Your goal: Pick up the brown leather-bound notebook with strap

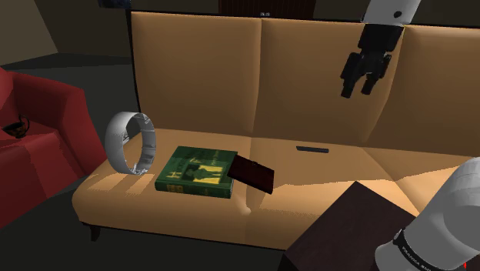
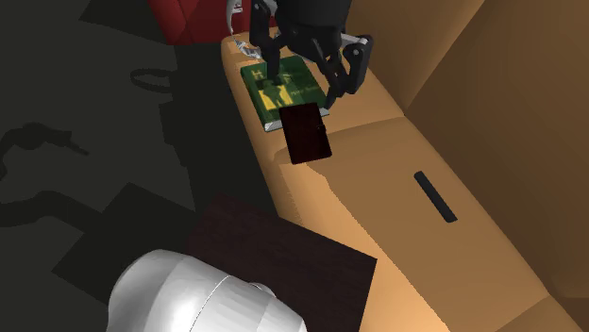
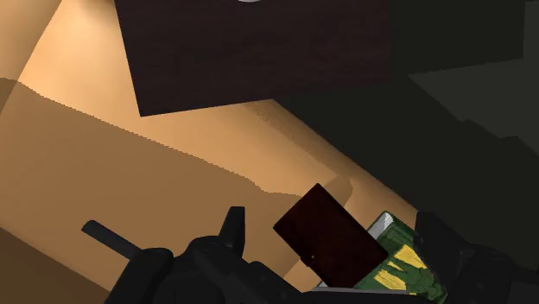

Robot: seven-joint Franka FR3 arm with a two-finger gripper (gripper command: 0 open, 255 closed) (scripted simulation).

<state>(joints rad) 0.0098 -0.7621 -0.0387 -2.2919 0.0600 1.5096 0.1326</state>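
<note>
Tan sofa (image 1: pixel 192 69) fills the shoulder view from side to side. The dark brown notebook (image 1: pixel 252 174) is low in the middle of the frame on the seat cushion. One end is propped on the edge of a green hardback book (image 1: pixel 196 171), so it lies tilted.

Up in the upper right, the black gripper (image 1: pixel 365 73) hangs in front of the backrest, well above the notebook, with its fingers spread apart and nothing between them.

Left of the book, a white ring-shaped band (image 1: pixel 131 142) stands on edge on the cushion. Right of the notebook and apart from it, a slim black bar (image 1: pixel 312 148) lies flat on the seat.

A red armchair (image 1: pixel 38 146) is at the left edge, and the dark stand (image 1: pixel 346 227) is at lower right. In the second exterior view, the fingers (image 2: pixel 338 80) hang at top centre over the green book, with the notebook just below them in the frame.
</note>
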